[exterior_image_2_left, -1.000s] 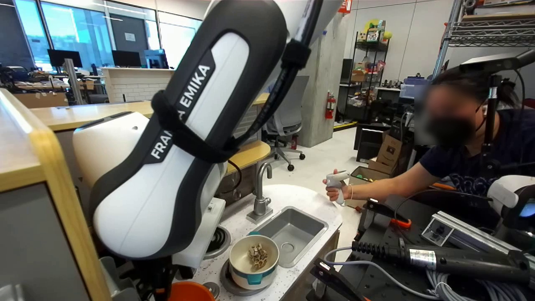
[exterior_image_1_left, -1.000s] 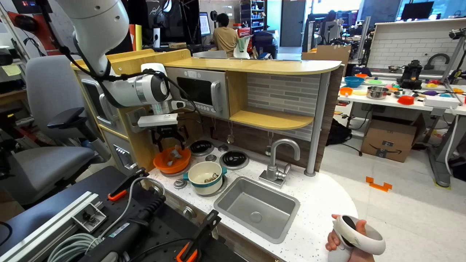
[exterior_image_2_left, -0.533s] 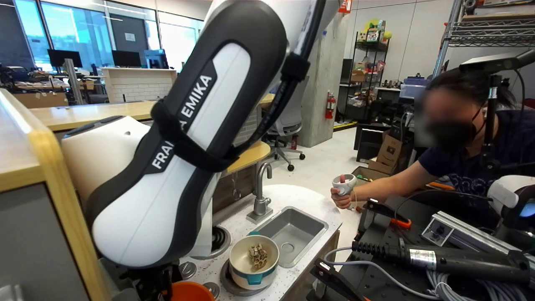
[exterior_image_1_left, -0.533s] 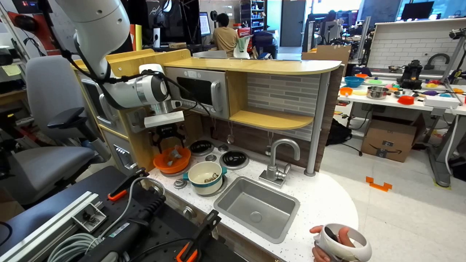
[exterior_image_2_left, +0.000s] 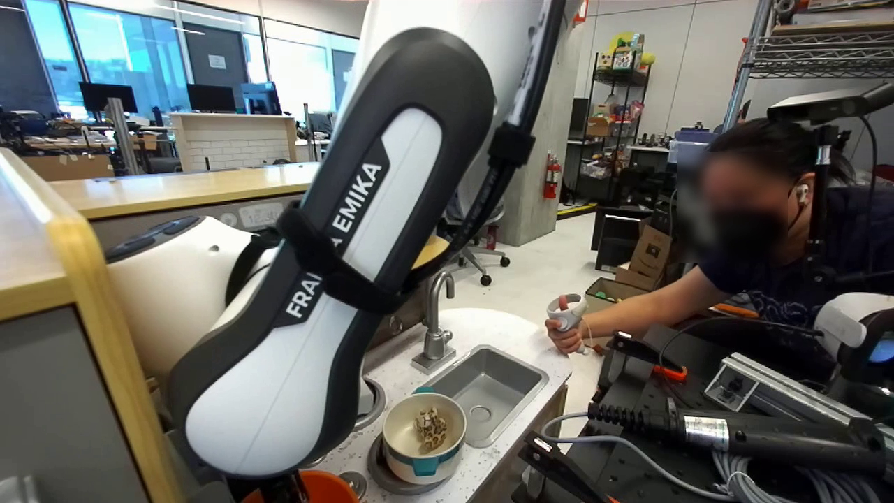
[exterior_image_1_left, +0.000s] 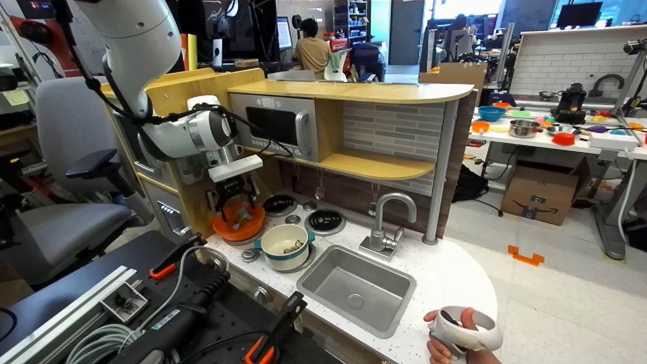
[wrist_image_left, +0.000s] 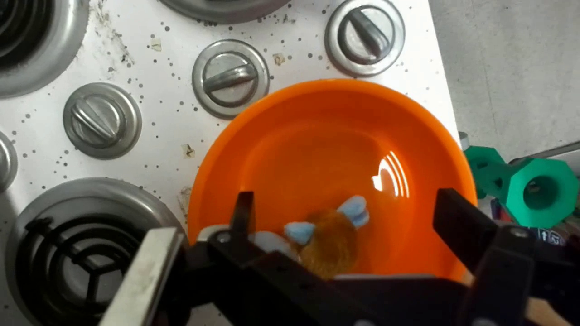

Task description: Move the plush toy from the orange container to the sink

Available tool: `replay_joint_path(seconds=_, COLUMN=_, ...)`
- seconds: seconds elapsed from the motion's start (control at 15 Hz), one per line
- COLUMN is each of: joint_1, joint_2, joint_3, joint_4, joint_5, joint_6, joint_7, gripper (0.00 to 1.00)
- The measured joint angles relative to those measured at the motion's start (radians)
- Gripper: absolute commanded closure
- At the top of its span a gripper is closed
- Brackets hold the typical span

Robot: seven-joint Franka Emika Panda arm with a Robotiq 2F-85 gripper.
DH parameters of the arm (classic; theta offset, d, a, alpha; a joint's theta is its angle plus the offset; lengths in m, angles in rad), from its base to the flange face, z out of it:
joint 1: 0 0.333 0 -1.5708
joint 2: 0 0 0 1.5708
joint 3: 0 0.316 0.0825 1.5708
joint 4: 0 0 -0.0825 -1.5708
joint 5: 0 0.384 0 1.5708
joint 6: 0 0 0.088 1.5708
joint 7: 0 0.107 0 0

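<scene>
In an exterior view, a gray chair (exterior_image_1_left: 96, 222) stands at the far left. Next is the big white robot arm (exterior_image_1_left: 144, 58), reaching down from the upper left of the frame. Its black gripper (exterior_image_1_left: 238, 209) hangs over the orange bowl (exterior_image_1_left: 240, 234), left of the middle. In the wrist view the gripper's two fingers (wrist_image_left: 456, 224) are wide apart, one on the left and one on the right. The plush toy (wrist_image_left: 333, 246) is in the bowl, low in that view near the middle. It is brown with light blue bits, and part of it hides behind the gripper, so I cannot tell if they touch. Again in an exterior view, a cream pot (exterior_image_1_left: 283, 263) with blue-green handles sits just right of the bowl. Then comes the gray sink (exterior_image_1_left: 349, 285), below the middle, with a silver tap (exterior_image_1_left: 378, 235) curving up beside its upper edge. At the lower right, a person's hand (exterior_image_1_left: 440, 349) holds a white controller (exterior_image_1_left: 472, 336)
</scene>
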Motion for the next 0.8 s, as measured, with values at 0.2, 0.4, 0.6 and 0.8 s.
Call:
replay_joint_path(seconds=0.2, joint_1=0.000, joint_2=0.005, joint_3=-0.001, joint_4=0.000, joint_5=-0.015, joint_6=-0.010, joint_7=-0.025, gripper=0.00)
replay_joint_path(seconds=0.4, joint_1=0.000, joint_2=0.005, joint_3=-0.003, joint_4=0.000, joint_5=-0.042, joint_6=-0.011, joint_7=-0.025, gripper=0.00)
replay_joint_path(seconds=0.6, joint_1=0.000, joint_2=0.006, joint_3=-0.004, joint_4=-0.001, joint_5=-0.049, joint_6=-0.006, joint_7=-0.019, gripper=0.00)
replay_joint_path(seconds=0.8, joint_1=-0.001, joint_2=0.007, joint_3=-0.004, joint_4=-0.014, joint_5=-0.049, joint_6=0.033, joint_7=0.001, gripper=0.00)
